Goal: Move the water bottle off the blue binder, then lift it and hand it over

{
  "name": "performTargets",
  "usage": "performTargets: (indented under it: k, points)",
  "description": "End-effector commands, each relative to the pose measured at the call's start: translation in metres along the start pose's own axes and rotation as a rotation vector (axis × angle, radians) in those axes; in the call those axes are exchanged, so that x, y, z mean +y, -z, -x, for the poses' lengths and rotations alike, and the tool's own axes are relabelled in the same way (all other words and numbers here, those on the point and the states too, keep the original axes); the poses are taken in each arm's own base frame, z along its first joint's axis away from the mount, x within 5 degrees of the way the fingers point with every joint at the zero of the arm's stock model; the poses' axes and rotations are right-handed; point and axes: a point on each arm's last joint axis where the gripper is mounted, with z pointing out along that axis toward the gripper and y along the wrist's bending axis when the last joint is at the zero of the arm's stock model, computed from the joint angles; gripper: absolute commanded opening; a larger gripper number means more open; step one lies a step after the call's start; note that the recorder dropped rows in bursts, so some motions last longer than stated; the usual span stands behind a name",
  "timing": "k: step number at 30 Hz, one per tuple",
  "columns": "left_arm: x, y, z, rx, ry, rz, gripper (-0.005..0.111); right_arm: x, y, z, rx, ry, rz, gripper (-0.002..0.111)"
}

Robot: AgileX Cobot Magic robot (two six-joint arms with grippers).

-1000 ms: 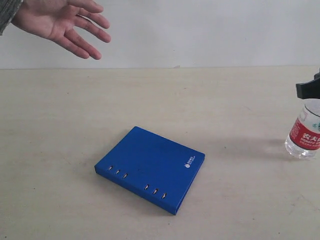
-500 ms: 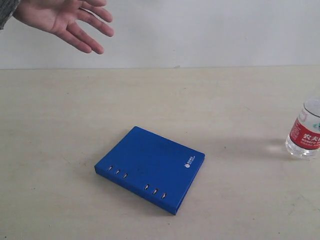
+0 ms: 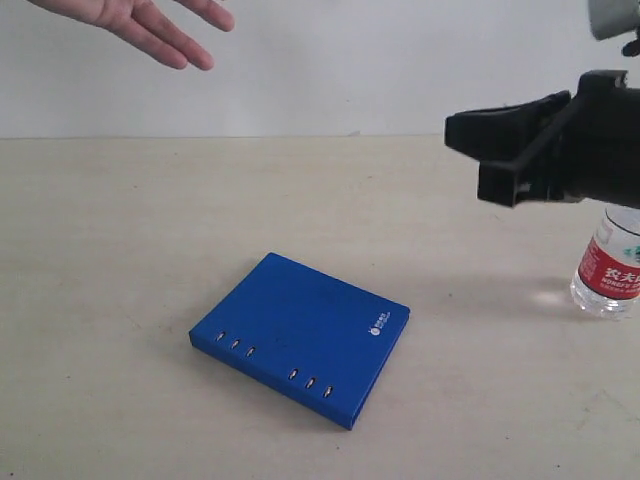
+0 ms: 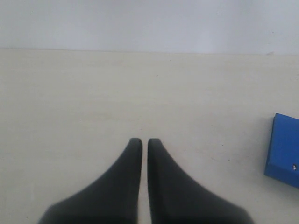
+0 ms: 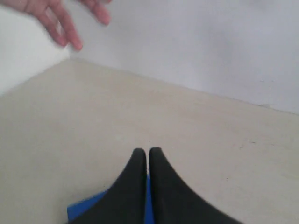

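Note:
The blue binder [image 3: 300,338] lies flat in the middle of the table, and its corner shows in the left wrist view [image 4: 284,151] and beneath the right jaws [image 5: 86,207]. At the right edge, well apart from the binder, the water bottle [image 3: 610,265] stands upright on the table, its top hidden behind my right arm. My right gripper [image 3: 465,150] hangs above the table to the left of and above the bottle, shut and empty [image 5: 148,150]. My left gripper [image 4: 141,140] is shut over bare table, empty, and is out of the exterior view.
An open human hand [image 3: 150,20] is held out at the upper left above the table's far edge, also seen in the right wrist view [image 5: 56,18]. A pale wall [image 3: 350,70] runs behind the table [image 3: 120,260].
My right gripper left the exterior view, then came back in from the right, above the bottle and reaching leftward. The hand has drifted upward. Bottle and binder have not moved.

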Motion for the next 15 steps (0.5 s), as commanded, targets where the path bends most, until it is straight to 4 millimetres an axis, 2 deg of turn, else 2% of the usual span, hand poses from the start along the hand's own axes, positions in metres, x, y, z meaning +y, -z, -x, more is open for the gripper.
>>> performTargets:
  k: [1,5,6,7,8,11,15]
  points:
    - [0.000,-0.001,0.000,0.001,-0.006,0.001,0.004,-0.022,0.018,0.000,-0.199,-0.396,-0.267,0.000]
    - [0.000,-0.001,0.000,0.001,-0.006,0.001,0.004,-0.036,0.051,-0.007,-0.486,-0.901,-0.453,0.000]
    - [0.000,-0.001,0.000,0.001,-0.006,0.001,0.004,-0.037,0.057,-0.011,-0.509,-0.921,-0.484,0.000]
    - [0.000,-0.001,0.000,0.001,-0.006,0.001,0.004,-0.037,0.063,-0.014,-0.515,-0.883,-0.518,0.000]
    - [0.000,-0.001,0.000,0.001,-0.006,0.001,0.004,-0.036,0.067,-0.016,-0.491,-0.771,-0.545,0.000]
    - [0.000,-0.001,0.000,0.001,-0.006,0.001,0.004,-0.027,0.073,-0.022,-0.312,-0.290,-0.577,0.000]
    - [0.000,-0.001,0.000,0.001,-0.006,0.001,0.004,-0.018,0.081,-0.028,-0.209,-0.056,-0.572,0.000]
